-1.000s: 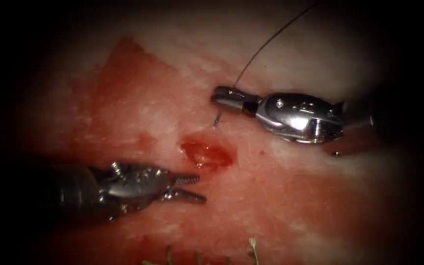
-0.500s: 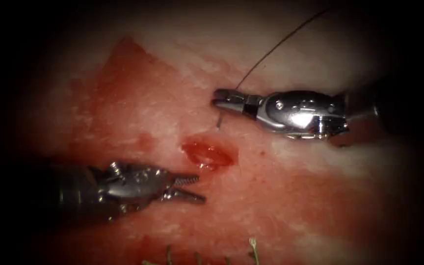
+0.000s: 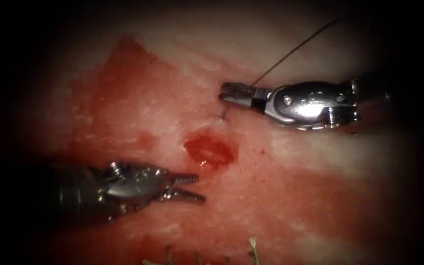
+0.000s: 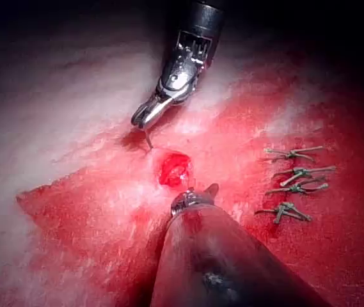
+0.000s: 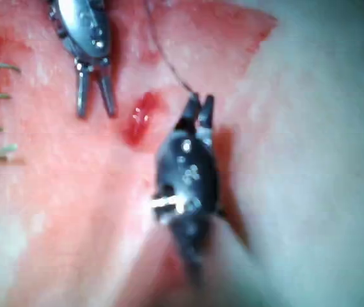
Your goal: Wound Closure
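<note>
Most of the needle (image 3: 224, 113) hides behind the right pincer (image 3: 227, 93) — its tip's contact with the tissue (image 3: 138, 113) is unclear.

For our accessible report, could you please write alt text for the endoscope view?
The right end effector holds the needle, tip down at the tissue above the cut; thread trails away. The left end effector, open, holds nothing.
</note>
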Controlling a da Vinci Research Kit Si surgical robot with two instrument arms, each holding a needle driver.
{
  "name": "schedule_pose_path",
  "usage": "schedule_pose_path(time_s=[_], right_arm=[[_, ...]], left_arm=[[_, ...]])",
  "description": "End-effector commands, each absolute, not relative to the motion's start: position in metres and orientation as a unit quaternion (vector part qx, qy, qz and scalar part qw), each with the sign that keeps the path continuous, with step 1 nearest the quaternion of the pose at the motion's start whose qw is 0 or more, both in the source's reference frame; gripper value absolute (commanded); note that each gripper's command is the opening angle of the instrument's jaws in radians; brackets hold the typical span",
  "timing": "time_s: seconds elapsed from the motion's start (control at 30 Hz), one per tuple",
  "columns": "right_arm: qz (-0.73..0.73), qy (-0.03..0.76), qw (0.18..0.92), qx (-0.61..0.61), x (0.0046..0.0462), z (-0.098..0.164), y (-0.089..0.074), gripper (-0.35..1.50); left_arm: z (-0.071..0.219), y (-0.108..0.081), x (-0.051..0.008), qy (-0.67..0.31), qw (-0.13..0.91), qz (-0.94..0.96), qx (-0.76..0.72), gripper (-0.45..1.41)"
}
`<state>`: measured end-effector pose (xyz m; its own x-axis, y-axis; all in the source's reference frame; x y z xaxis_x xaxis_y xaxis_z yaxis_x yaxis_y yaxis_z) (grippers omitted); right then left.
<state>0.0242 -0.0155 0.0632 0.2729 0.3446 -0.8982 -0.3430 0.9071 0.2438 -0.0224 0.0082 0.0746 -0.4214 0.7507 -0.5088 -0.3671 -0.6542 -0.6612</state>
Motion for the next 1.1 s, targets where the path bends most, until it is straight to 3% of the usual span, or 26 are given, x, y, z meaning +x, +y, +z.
schedule_pose_path(time_s=[0.03, 0.33, 1.1], right_arm=[[0.216, 0.563, 0.797, 0.003, 0.0246, 0.0637, -0.0163, -0.35], [0.218, 0.568, 0.794, -0.004, 0.0246, 0.0635, -0.0159, -0.35], [0.407, 0.566, 0.708, 0.111, 0.0262, 0.0646, -0.0161, -0.35]], left_arm=[[0.0751, 0.0075, -0.0230, -0.235, 0.345, 0.810, -0.412, 0.05], [0.0751, 0.0075, -0.0230, -0.235, 0.345, 0.810, -0.412, 0.05], [0.0753, 0.0074, -0.0231, -0.234, 0.344, 0.811, -0.411, 0.04]])
